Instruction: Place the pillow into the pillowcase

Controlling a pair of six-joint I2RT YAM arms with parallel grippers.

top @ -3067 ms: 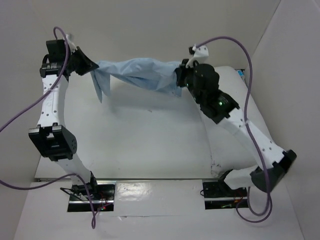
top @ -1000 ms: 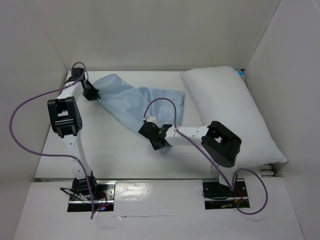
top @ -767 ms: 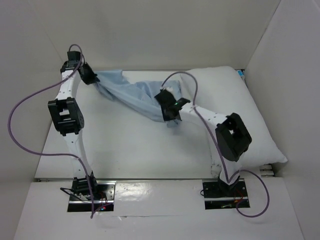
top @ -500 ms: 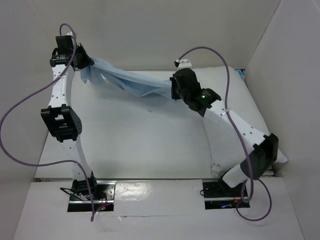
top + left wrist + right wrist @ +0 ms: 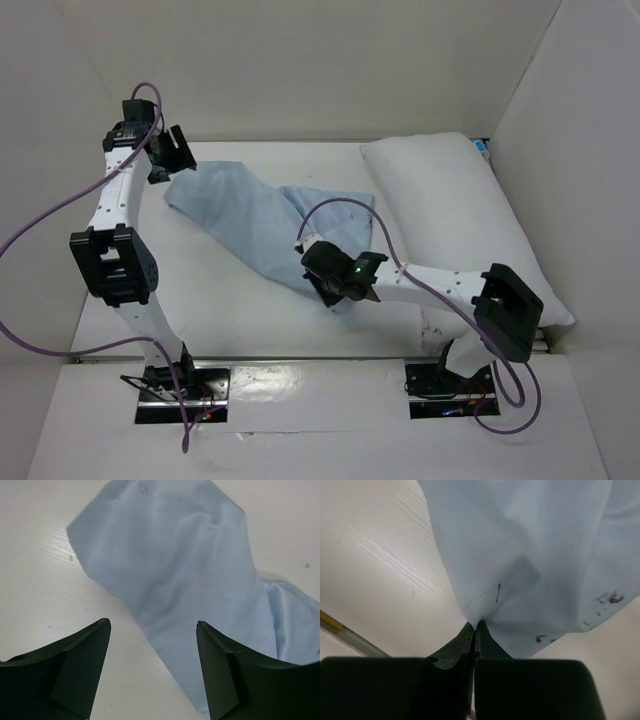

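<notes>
The light blue pillowcase [image 5: 255,215] lies spread and wrinkled on the white table, running from back left toward the middle. My left gripper [image 5: 172,160] hovers open above its far left corner, nothing between its fingers; the cloth [image 5: 185,570] lies below and ahead of them. My right gripper [image 5: 322,276] is shut on the pillowcase's near edge, the fabric [image 5: 530,555] pinched at the tips of its jaws. The plump white pillow [image 5: 460,220] lies at the right, against the side wall, a small blue tag [image 5: 483,146] at its far end.
White walls close in the table on the left, back and right. The right arm's elbow [image 5: 508,312] hangs over the pillow's near end. Purple cables loop off both arms. A metal rail [image 5: 320,362] marks the table's near edge.
The pillowcase was stretched up in the air between both grippers; now it lies on the table. My left gripper has let go of its corner and opened. My right gripper came down toward the near middle and has gripped the cloth anew.
</notes>
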